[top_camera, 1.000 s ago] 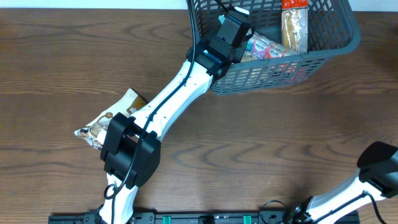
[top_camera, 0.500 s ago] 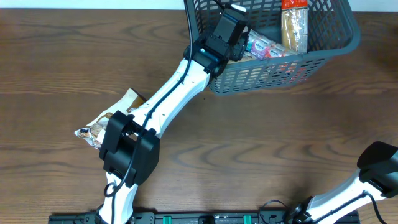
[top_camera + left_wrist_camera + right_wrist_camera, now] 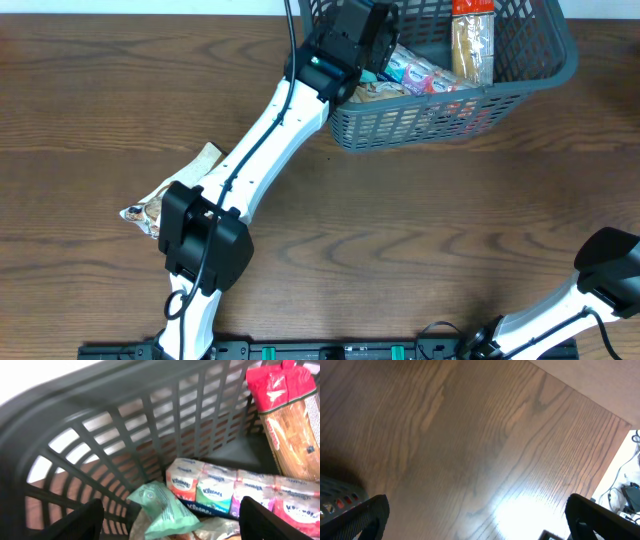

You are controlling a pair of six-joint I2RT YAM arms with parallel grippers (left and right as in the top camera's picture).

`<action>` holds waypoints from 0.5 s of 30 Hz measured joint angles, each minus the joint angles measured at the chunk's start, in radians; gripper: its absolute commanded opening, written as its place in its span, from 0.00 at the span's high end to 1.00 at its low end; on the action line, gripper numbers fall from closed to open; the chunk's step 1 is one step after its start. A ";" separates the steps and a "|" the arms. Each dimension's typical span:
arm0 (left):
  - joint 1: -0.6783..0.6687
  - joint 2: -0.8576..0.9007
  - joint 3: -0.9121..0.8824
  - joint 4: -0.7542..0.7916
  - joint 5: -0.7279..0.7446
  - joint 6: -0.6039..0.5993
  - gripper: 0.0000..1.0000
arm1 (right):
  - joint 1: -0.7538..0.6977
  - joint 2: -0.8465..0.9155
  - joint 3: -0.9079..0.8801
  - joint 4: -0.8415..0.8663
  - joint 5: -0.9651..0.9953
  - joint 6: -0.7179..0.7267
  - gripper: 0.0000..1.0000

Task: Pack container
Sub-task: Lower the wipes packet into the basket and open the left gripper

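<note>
The grey-blue mesh container (image 3: 430, 122) stands at the table's far edge. My left gripper (image 3: 372, 32) hangs inside its left end, open, with nothing between the fingers (image 3: 75, 522). In the left wrist view a green packet (image 3: 165, 510) lies loose below the left gripper (image 3: 170, 527), against the lattice wall (image 3: 125, 425). Beside it sits a row of tissue packs (image 3: 235, 490) and a red-topped cracker packet (image 3: 292, 420). My right gripper (image 3: 480, 520) is open over bare wood, holding nothing.
A snack packet (image 3: 165, 195) lies on the table at the left, partly hidden under my left arm (image 3: 260, 150). My right arm (image 3: 608, 268) rests at the near right corner. A corner of the container (image 3: 335, 492) shows in the right wrist view.
My left gripper has opened and let go of the green packet inside the container, then shifted toward the far left of it. The right arm has not moved.
</note>
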 measured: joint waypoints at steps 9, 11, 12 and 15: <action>0.006 -0.003 0.107 -0.082 -0.032 0.040 0.19 | 0.000 0.000 0.000 0.000 0.000 0.000 0.01; 0.006 -0.015 0.113 -0.082 -0.035 0.051 0.20 | 0.000 0.000 0.000 0.000 0.000 0.000 0.01; 0.006 -0.024 0.113 -0.082 -0.037 0.055 0.19 | 0.000 0.000 0.000 0.000 0.000 0.000 0.01; 0.006 -0.061 0.113 -0.102 -0.041 0.066 0.20 | 0.000 0.000 0.000 0.000 0.000 0.000 0.01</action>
